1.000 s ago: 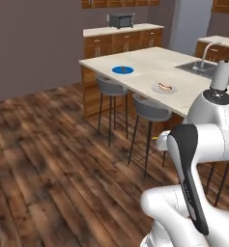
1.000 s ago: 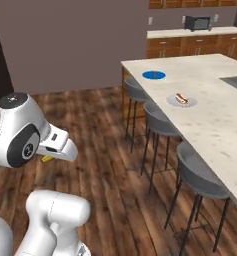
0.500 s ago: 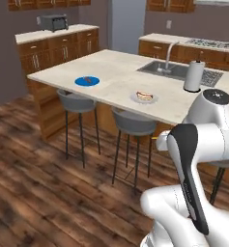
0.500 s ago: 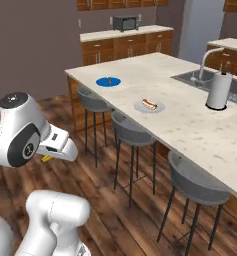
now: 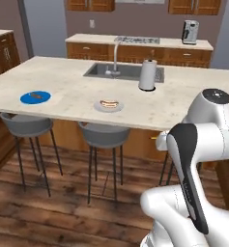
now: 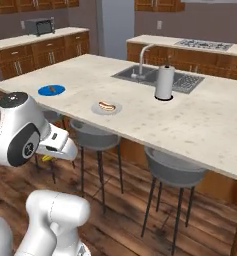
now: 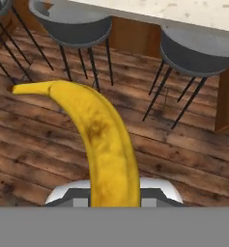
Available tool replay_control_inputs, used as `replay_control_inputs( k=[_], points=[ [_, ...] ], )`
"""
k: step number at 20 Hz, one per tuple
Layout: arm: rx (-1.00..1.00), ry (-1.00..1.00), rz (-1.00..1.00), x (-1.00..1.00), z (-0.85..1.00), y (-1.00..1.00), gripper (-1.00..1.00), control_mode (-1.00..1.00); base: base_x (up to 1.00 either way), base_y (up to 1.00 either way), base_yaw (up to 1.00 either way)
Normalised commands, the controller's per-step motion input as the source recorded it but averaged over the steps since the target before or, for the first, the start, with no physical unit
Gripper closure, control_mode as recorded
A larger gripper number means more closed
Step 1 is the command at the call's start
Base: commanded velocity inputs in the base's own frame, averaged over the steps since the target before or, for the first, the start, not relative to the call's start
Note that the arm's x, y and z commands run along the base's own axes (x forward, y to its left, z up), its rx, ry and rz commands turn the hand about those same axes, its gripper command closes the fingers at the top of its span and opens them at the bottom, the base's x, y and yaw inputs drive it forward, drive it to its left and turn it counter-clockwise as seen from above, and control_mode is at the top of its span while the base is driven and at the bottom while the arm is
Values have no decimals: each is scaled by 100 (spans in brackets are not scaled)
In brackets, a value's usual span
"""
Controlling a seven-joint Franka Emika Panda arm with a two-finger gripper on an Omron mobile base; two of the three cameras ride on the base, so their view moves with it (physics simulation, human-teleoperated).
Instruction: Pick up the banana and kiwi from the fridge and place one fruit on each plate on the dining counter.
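We face the dining counter (image 5: 77,96), its sink (image 5: 123,71) at 12 o'clock. The blue plate (image 5: 35,97) at 9 o'clock carries a small brown thing; the grey plate (image 5: 109,105) holds food. Our gripper (image 7: 113,198) pinches the banana (image 7: 99,140), above counter height.

The beige speckled counter (image 5: 63,94) is carrying a bright blue plate (image 5: 35,97) near its left edge, with a small brown item lying on it, and a pale grey plate (image 5: 108,105) holding food near the front edge. A paper towel roll (image 5: 147,75) is standing upright beside the steel sink (image 5: 118,71) and faucet (image 5: 116,55).
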Motion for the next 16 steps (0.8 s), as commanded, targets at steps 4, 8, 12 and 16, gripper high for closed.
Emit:
replay_control_inputs(
  k=[4,8,12,16],
  points=[
    [0,0,0,0,0,0,100,100,49,51,-54],
    [0,0,0,0,0,0,100,100,55,86,-42],
    [0,0,0,0,0,0,100,100,54,100,-39],
    [0,0,0,0,0,0,100,100,82,70,-30]
  ],
)
